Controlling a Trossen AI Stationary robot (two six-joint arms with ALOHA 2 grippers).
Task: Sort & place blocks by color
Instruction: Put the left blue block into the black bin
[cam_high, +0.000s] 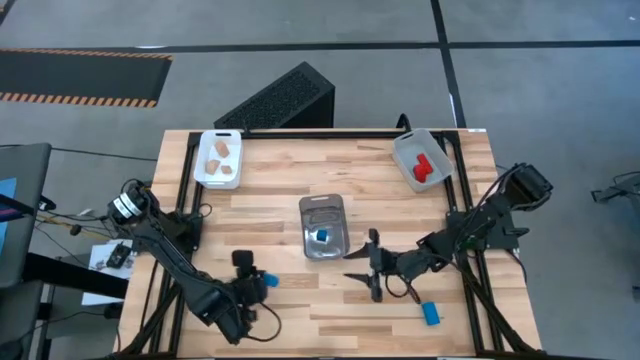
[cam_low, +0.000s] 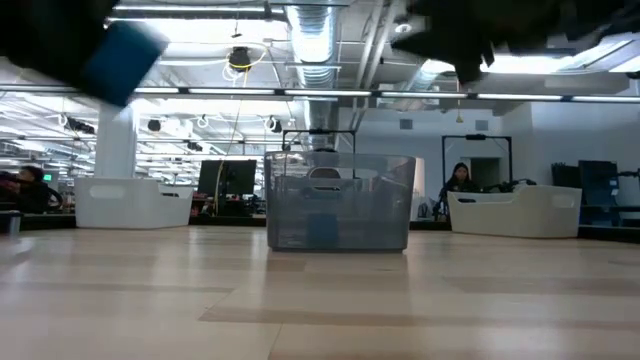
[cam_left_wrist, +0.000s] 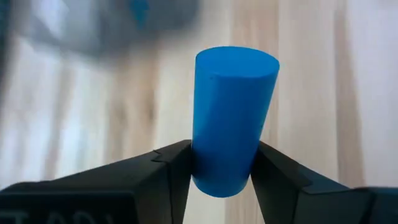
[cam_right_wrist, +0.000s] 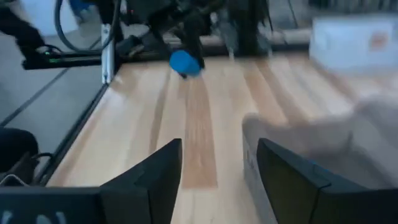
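My left gripper (cam_high: 264, 280) is near the table's front left, shut on a blue cylinder block (cam_left_wrist: 233, 118). The low view shows this block (cam_low: 122, 62) high above the tabletop. My right gripper (cam_high: 366, 272) stands open, with nothing between its fingers, right of centre and just on the near side of the clear tray (cam_high: 322, 226). In that tray lies another blue block (cam_high: 322, 236). A third blue block (cam_high: 431, 313) lies flat on the table near the front right edge. My left gripper pinches the blue cylinder's lower end (cam_left_wrist: 221, 180) between its two fingers, one on each side of the round wall. The fingers slant down from the table's near left. The cylinder sticks out past the fingertips, tilted and lifted clear of the table.
A white tray (cam_high: 218, 158) with light wood blocks stands at the far left. A grey tray (cam_high: 422, 160) with red blocks stands at the far right. Bare tabletop lies between the trays and along the near edge. People sit in the room beyond the table.
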